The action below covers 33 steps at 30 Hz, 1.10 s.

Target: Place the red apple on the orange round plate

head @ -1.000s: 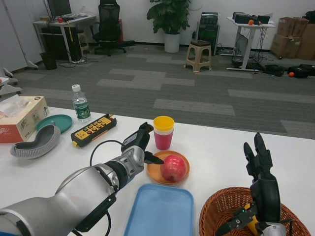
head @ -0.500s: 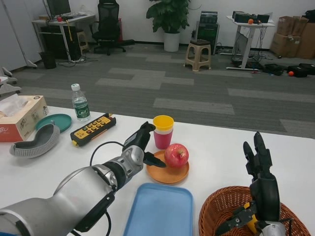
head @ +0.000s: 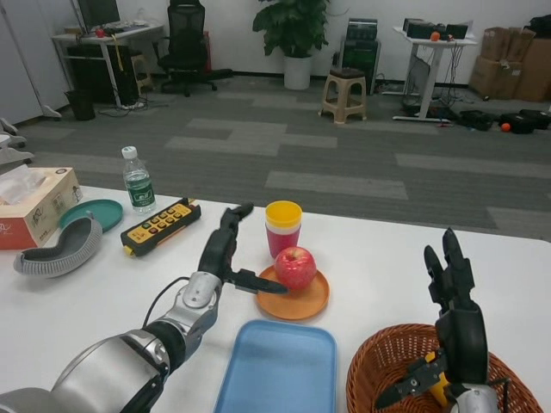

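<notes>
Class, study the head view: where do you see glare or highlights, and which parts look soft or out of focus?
Head view: a small bright highlight sits on the red apple; the silver left forearm near the left hand catches light; only soft, faint shadows lie under the orange round plate; the near forearm at bottom left looks slightly soft; the far room stays fairly sharp.

I am operating in an office used as a test lab. The floor is grey carpet tile (head: 284,146) across a wide open room. At the far wall I see a black office chair (head: 188,43) beside a desk (head: 103,39) carrying a monitor (head: 96,10). A large potted plant (head: 297,34) stands centre, a plastic stool (head: 346,93) in front of it. To the right, a white bench (head: 430,47) holds equipment, with stacked cardboard boxes (head: 508,60) and bags (head: 516,120) on the floor beside it. The near white table (head: 379,258) carries a wired button controller (head: 160,225).
</notes>
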Tool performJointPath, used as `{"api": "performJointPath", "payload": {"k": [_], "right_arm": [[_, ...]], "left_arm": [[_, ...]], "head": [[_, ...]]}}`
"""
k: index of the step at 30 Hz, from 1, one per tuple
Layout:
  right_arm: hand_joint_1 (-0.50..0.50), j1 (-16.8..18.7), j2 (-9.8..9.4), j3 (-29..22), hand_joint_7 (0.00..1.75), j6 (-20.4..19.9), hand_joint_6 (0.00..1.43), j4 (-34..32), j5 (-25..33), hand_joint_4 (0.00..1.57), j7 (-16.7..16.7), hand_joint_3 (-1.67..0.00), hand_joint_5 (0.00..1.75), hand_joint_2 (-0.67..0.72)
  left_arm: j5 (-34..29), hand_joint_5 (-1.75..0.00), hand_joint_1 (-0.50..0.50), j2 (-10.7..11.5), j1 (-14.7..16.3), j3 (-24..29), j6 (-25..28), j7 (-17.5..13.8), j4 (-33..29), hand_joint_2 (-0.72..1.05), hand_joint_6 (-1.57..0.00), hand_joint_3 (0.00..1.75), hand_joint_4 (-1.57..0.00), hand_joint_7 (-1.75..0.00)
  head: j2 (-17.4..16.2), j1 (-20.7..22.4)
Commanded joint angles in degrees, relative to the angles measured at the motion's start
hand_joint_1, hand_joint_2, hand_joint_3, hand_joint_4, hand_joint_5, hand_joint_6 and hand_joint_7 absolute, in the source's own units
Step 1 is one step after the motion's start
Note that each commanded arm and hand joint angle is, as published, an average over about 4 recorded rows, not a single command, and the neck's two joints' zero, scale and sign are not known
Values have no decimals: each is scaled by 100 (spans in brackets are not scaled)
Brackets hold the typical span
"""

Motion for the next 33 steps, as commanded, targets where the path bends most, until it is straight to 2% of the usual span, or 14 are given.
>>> {"api": "performJointPath", "payload": {"k": [1,5,9,12,15,20,22,26,29,33], "right_arm": [[0,-18,30,-107,7,13,0,21,63,0,-19,-8,0,47],[0,-18,41,-124,7,13,0,73,63,0,-19,-8,0,47],[0,-53,61,-120,7,13,0,139,66,0,-19,-8,0,47],[0,-99,76,-116,7,13,0,192,63,0,-19,-8,0,47],[0,-139,83,-102,7,13,0,221,66,0,-19,-8,0,47],[0,-167,98,-107,7,13,0,227,63,0,-19,-8,0,47],[0,-167,103,-116,7,13,0,227,59,0,-19,-8,0,47],[0,-167,107,-124,7,4,0,214,55,0,-19,-8,0,47],[0,-167,120,-135,7,4,0,188,50,0,-19,-8,0,47],[0,-167,120,-133,7,4,0,157,50,0,-19,-8,0,47]], "left_arm": [[-659,0,-48,168,448,-81,-649,-244,-572,-46,0,9,0,-44],[-1178,0,-48,247,984,-39,-1042,-330,-1539,-72,0,9,0,-33],[-1230,0,-48,302,1422,137,-1141,-328,-2488,-70,0,9,0,-28],[-1325,0,-48,370,1582,183,-1172,-365,-3002,-66,0,9,0,-26],[-1542,0,-48,427,1632,150,-1179,-464,-3358,-72,0,9,0,-24],[-1956,0,-48,489,1643,66,-1179,-607,-3762,-68,0,9,0,-24],[-2017,0,-48,524,1652,40,-1179,-629,-3912,-64,0,9,0,-21],[-2109,0,-48,599,1692,-57,-1170,-660,-4167,-72,0,9,0,-23],[-2123,0,-48,645,1716,-79,-1165,-708,-4323,-72,0,9,0,-21],[-2145,0,-48,708,1749,-48,-1029,-950,-4457,-72,0,9,0,-21]], "head": [[-34,-19],[-51,-34],[-72,-24],[-86,-25],[-113,-40],[-152,-92],[-158,-105],[-179,-144],[-185,-138],[-138,-132]]}}
